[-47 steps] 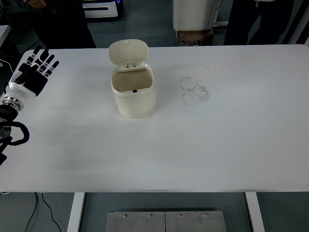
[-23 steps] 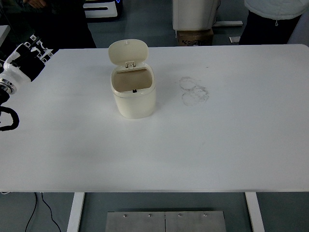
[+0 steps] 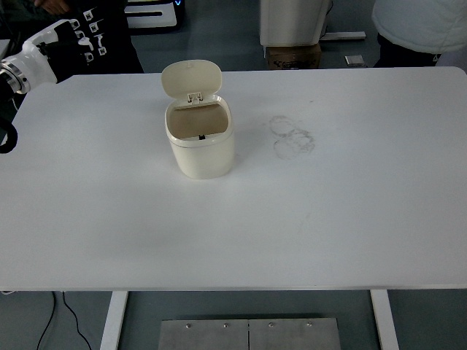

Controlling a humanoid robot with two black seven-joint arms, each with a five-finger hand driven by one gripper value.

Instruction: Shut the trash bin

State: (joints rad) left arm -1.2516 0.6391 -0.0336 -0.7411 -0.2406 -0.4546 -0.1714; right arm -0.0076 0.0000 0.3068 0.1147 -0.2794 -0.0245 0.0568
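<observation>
Table (image 3: 292, 219): white, wide, fills most of the view.
Smudges (image 3: 292, 136): faint grey ring marks on the table right of centre, possibly scuffs.
Person (image 3: 419, 25): light top, upper right behind the far edge.
Cardboard box (image 3: 293, 55): on the floor beyond the table.
Cable (image 3: 69, 313): black, lower left under the table.

The left hand (image 3: 69, 40) sits past the table's (image 3: 292, 219) far left corner, its arm cut off by the picture's left edge; its fingers look blurred, perhaps spread. A person (image 3: 423, 29) at the top right is cropped.
</observation>
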